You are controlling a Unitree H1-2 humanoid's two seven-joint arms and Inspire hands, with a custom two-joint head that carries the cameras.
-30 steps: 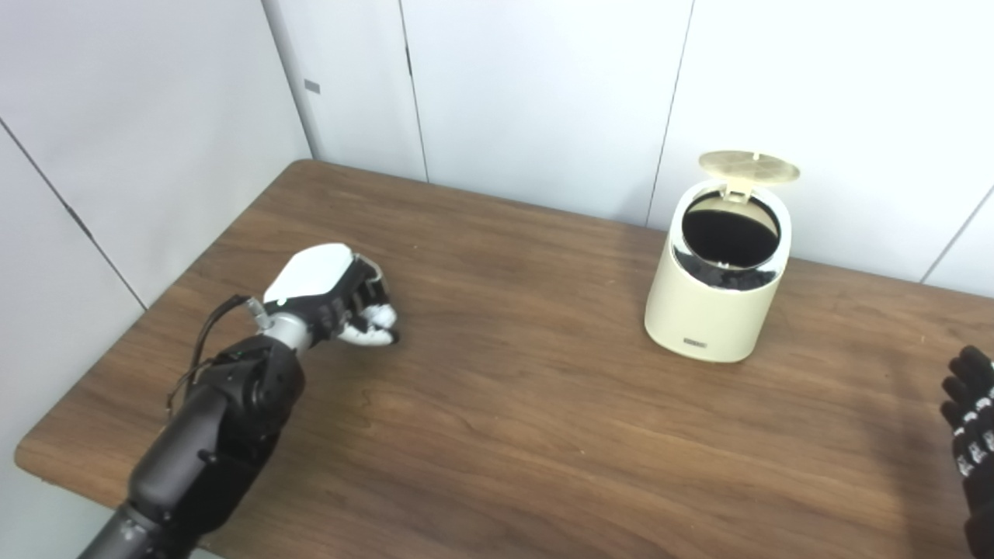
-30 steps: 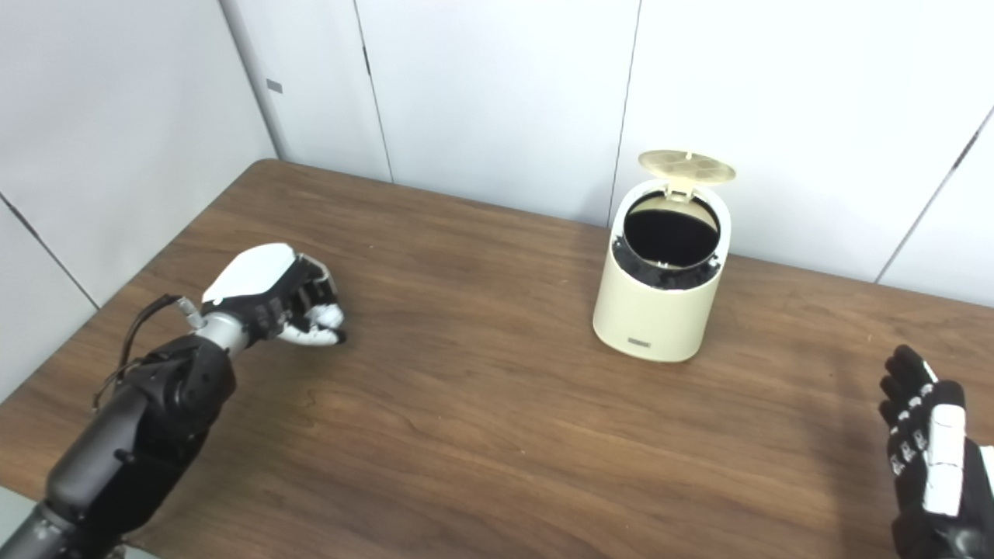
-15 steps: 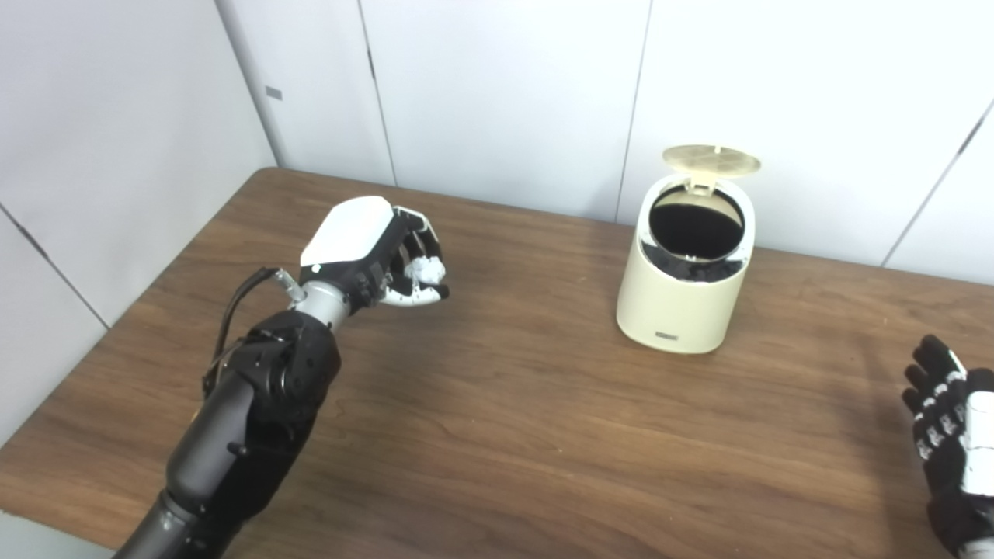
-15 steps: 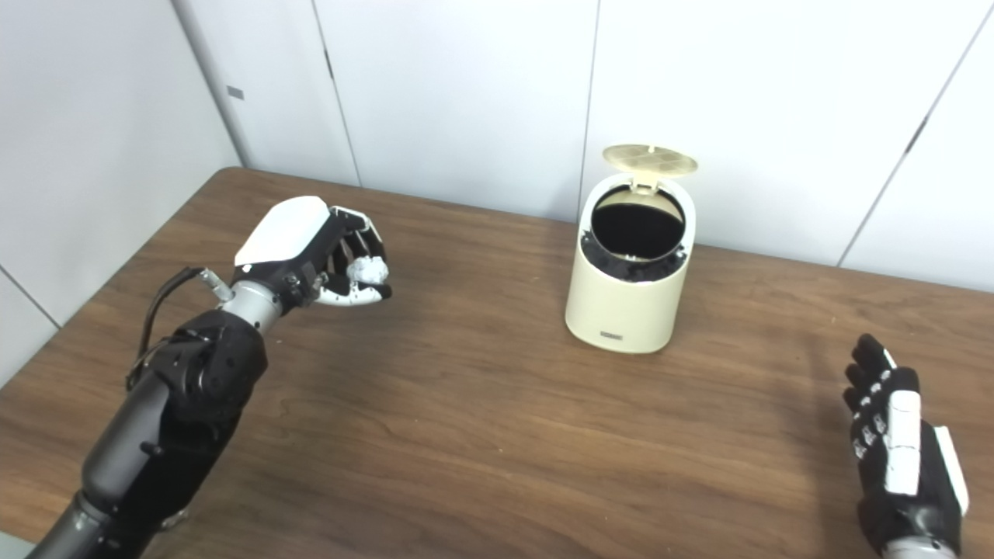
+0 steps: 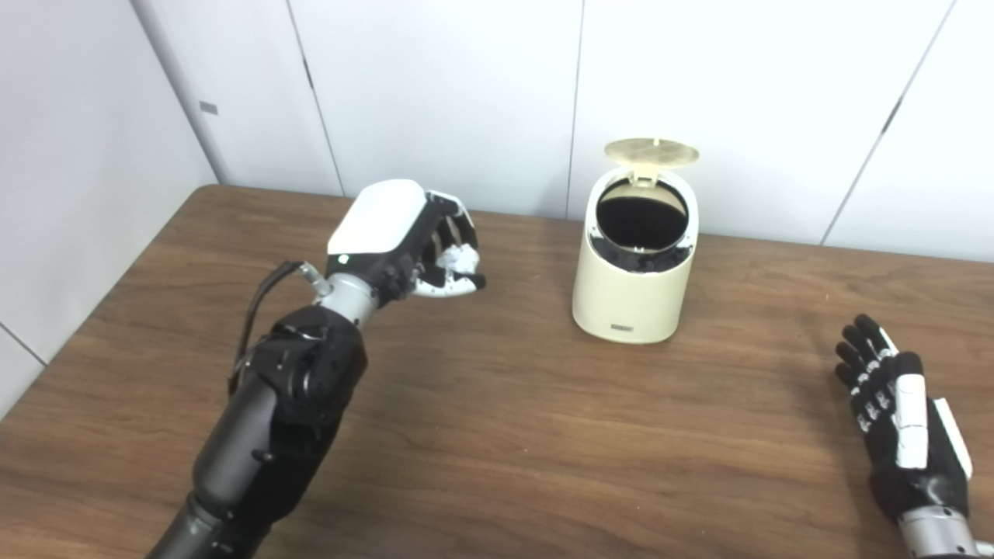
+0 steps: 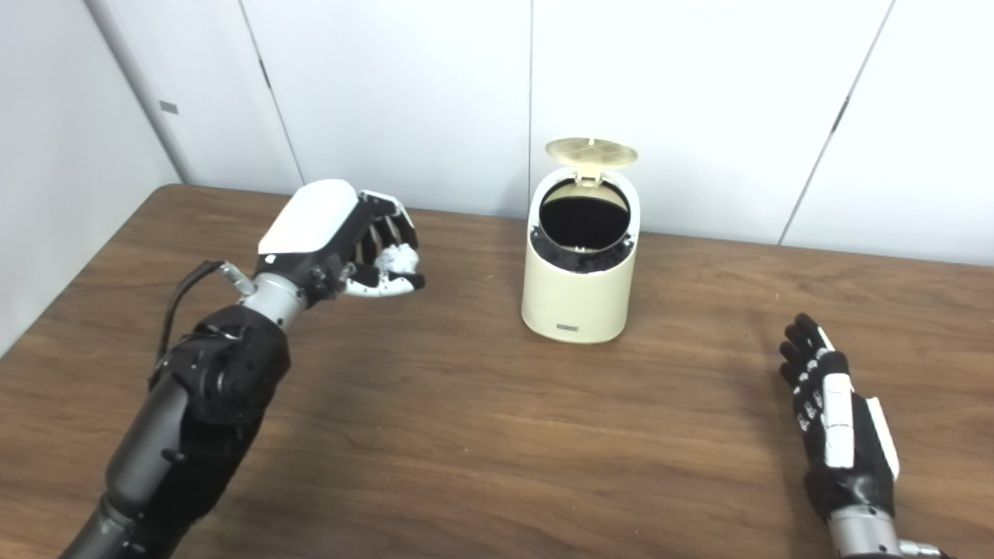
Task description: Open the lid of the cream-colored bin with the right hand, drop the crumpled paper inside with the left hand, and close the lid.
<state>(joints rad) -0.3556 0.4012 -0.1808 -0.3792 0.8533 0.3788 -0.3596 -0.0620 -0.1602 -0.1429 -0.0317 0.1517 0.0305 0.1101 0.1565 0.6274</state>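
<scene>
A cream-coloured plastic bin point(image 5: 633, 287) with a black interior and a ribbed cream round lid point(image 5: 651, 152) stands on a dark brown wood-grain bench point(image 5: 543, 435). At nine o'clock of it, the white-backed, black-framed left hand point(image 5: 404, 241) shows black fingers point(image 5: 458, 225) around a white crumpled paper ball point(image 5: 460, 259). At four o'clock, the right hand point(image 5: 901, 423) is black with white panels. Plain white wall panels point(image 5: 435, 85) carry thin dark seams.

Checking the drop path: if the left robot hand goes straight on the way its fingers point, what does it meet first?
Probably the cream-colored bin. The left robot hand, shut on the crumpled paper, points rightward toward its side wall, below the open lid. Depth is unclear; it may pass in front.
</scene>
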